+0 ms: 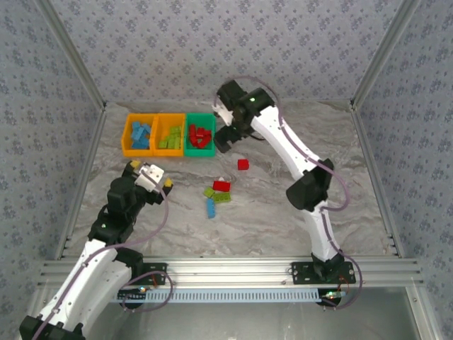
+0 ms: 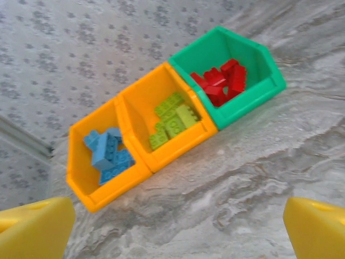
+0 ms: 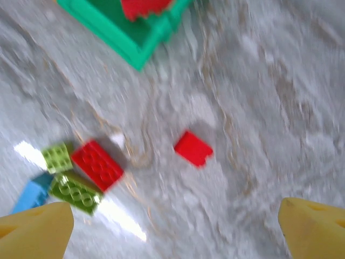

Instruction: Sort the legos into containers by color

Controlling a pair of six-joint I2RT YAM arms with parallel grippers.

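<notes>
On the marble tabletop [image 1: 283, 212], the right gripper [image 3: 175, 229], jaws spread wide and empty, should probably drop squarely over the mid-frame lone red brick [image 3: 193, 148].

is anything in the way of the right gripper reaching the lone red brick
Nothing visible does. The lone red brick sits apart from the other bricks, with only bare table between it and the open right gripper.
</notes>
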